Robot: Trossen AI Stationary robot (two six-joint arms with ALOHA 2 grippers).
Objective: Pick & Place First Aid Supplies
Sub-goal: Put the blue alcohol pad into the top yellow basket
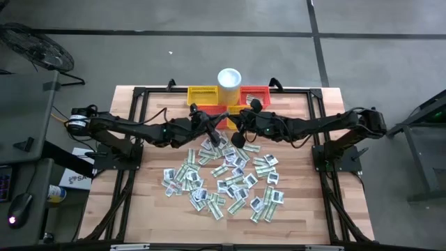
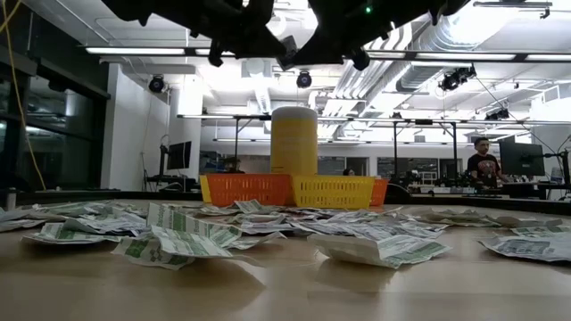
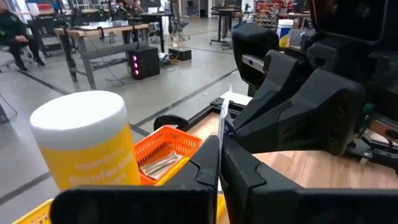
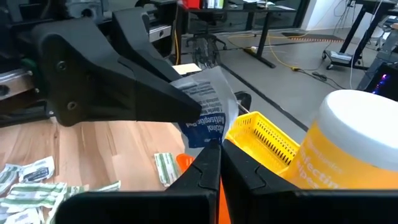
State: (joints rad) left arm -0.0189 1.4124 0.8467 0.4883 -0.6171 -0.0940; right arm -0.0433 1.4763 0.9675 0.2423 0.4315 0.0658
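Note:
The first aid supplies [image 1: 223,178] lie as a loose heap of small flat sachets on the wooden table, also seen in the low view [image 2: 223,227]. One white sachet with blue print [image 4: 208,106] is in the air above the heap's far edge, near the baskets. My left gripper [image 3: 219,155] and my right gripper [image 4: 221,152] meet there [image 1: 230,132], tip to tip, both shut on this sachet. In the left wrist view the sachet [image 3: 222,121] shows edge-on as a thin white strip. My left gripper pinches the sachet between its two fingers at one edge [image 4: 189,102], coming level from the table's left. The sachet is lifted clear of the table. My right gripper pinches the same sachet at its lower edge [image 4: 211,140] between its two fingers, coming about level from the table's right. The sachet stands up from the fingertips, slightly crumpled.
A yellow mesh basket [image 1: 203,94] and a red-orange one [image 1: 254,93] stand at the table's far edge with a white-capped cup [image 1: 229,78] behind them. The orange basket [image 3: 165,149] holds a few sachets. Bare wood lies at the table's near edge [image 1: 230,233].

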